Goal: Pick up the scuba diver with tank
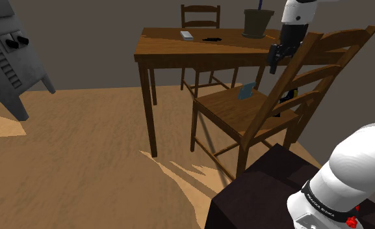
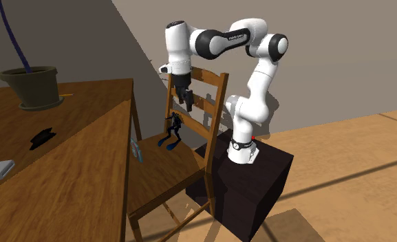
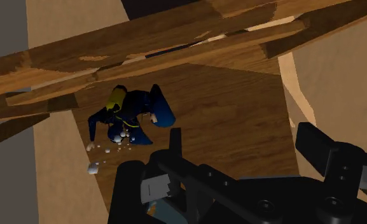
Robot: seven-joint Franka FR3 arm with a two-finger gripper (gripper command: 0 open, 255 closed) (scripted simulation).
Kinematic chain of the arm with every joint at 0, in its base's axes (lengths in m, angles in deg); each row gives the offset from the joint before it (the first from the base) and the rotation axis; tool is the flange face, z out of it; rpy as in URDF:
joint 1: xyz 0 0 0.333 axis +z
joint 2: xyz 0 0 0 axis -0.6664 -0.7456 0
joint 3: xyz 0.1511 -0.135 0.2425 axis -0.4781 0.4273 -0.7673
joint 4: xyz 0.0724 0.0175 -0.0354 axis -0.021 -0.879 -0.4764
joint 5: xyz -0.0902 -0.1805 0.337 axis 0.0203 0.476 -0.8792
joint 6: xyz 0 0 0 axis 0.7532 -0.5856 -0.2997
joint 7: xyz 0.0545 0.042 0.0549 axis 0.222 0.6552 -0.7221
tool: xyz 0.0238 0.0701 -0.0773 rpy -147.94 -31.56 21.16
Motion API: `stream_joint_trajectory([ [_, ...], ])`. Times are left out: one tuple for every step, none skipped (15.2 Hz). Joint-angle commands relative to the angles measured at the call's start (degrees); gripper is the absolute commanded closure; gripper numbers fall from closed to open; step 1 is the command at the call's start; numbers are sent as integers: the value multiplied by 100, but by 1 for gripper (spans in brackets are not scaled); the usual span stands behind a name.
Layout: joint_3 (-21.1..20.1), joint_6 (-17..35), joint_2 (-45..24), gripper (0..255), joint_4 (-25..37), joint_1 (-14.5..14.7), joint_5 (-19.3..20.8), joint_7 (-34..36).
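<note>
Claw (image 3: pixel 239 135) spread wide, empty, hovering above scuba diver (image 3: pixel 134 113)

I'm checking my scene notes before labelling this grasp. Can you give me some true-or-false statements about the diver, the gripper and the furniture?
1. The scuba diver lies on the chair seat. True.
2. The gripper holds the diver. False: its fingers stand open above it, not touching it.
3. A plant pot stands on the table. True.
4. The chair lies tipped over on the floor. False: it stands upright beside the table.
</note>
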Motion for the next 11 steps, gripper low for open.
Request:
stream_joint_trajectory([
  [191, 141, -324, 0, 95, -106, 73, -64],
  [287, 195, -468, 0, 141, -160, 107, -102],
  [383, 248, -614, 0, 192, -214, 137, -140],
  [479, 300, -764, 0, 247, -265, 164, -180],
  [574, 351, -916, 0, 306, -317, 186, -220],
  [668, 400, -1071, 0, 369, -369, 204, -261],
  [762, 447, -1229, 0, 436, -420, 218, -304],
  [857, 493, -1389, 0, 506, -468, 229, -347],
  [950, 538, -1552, 0, 581, -518, 234, -392],
  [1041, 580, -1718, 0, 660, -568, 234, -438],
  [1132, 620, -1886, 0, 743, -618, 229, -486],
])
